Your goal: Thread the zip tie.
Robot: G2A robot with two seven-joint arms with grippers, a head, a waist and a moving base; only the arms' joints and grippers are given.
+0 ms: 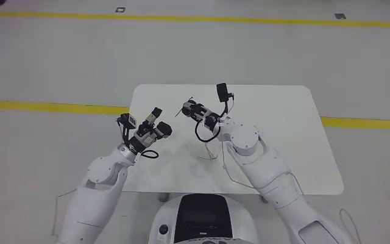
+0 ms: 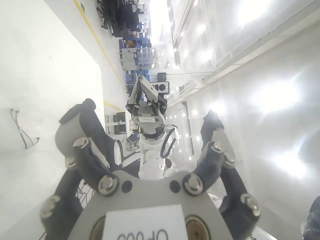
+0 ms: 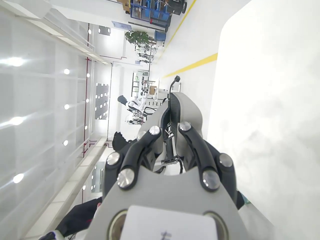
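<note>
Up close, the left gripper hangs above the table with its jaws wide. Near it, the right gripper has its jaws pinched on the zip tie, which pokes past the tips. Thin black strips lie on the table.

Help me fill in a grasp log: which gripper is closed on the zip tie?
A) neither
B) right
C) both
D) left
B: the right gripper has its fingers pressed together on the thin black zip tie, whose end sticks out past them, while the left gripper is spread wide and holds nothing.
</note>
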